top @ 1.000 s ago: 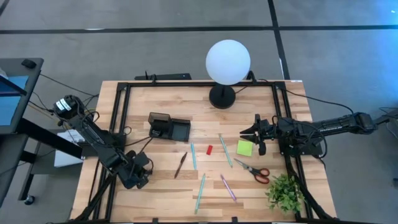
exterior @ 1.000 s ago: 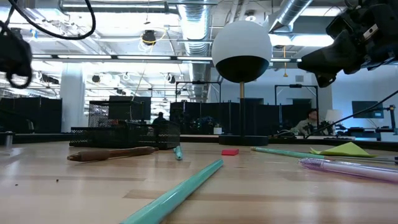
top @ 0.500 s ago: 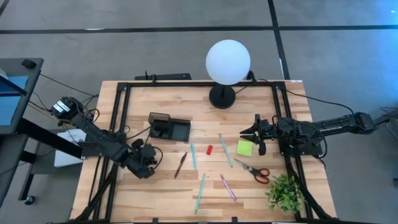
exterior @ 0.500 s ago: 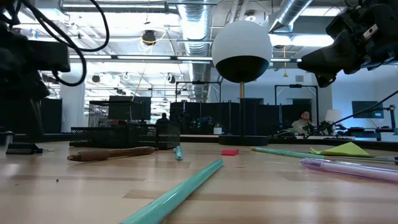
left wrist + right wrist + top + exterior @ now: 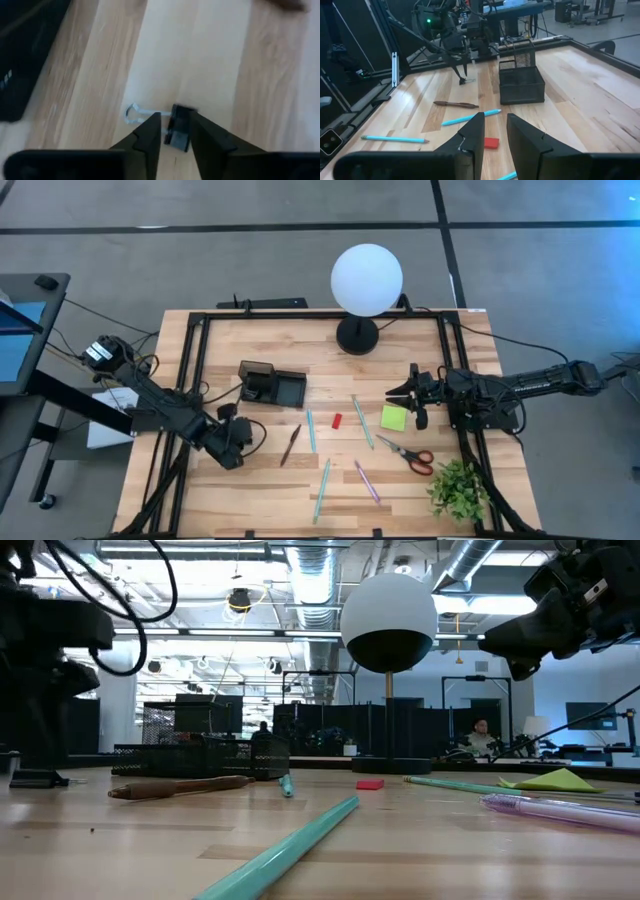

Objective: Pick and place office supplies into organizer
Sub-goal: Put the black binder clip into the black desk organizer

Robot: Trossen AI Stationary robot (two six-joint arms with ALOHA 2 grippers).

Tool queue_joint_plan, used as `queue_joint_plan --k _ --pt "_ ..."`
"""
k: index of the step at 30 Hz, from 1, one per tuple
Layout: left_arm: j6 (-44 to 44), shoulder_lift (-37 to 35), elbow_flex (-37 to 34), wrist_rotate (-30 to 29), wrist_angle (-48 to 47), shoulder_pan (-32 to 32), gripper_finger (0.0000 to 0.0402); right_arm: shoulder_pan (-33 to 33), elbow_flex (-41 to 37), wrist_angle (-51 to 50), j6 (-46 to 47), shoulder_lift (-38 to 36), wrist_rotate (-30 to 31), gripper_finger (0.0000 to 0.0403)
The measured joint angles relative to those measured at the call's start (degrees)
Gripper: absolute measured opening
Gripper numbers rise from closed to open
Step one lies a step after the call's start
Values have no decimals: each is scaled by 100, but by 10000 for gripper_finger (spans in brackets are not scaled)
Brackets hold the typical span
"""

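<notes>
From above, the left gripper (image 5: 243, 438) sat low on the pale wooden table (image 5: 250, 480), in the lower left of the frame, below the small black mesh organizer tray (image 5: 272, 384). Its wrist camera showed what lay between its fingers: a small black binder clip with a wire loop (image 5: 176, 131), resting on the planks, the jaws narrowly parted on either side of it and not clearly pinching it. The right gripper (image 5: 400, 398) hung at the right of the frame, just beside the lime-green square sticky pad (image 5: 393, 417), its fingers slightly apart and empty. The level view showed a thick brown pen (image 5: 180, 786), a teal pen (image 5: 285, 853) and a tiny red block (image 5: 370, 783) lying on the wood before the white globe lamp (image 5: 389, 610), with an open office of dark partitions and ceiling ducts behind.
</notes>
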Motion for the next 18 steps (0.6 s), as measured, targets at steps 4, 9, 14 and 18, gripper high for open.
queue_joint_plan --k 4,9,14,18 --pt "303 -2 134 51 10 0 141 0 0 0 2 0 0 77" --pt "289 0 133 303 -7 -4 166 0 0 0 1 0 0 77" --pt "252 208 129 275 -110 -4 169 0 0 -2 2 2 0 77" --pt "243 571 56 287 -98 -5 169 0 0 -2 1 3 0 77"
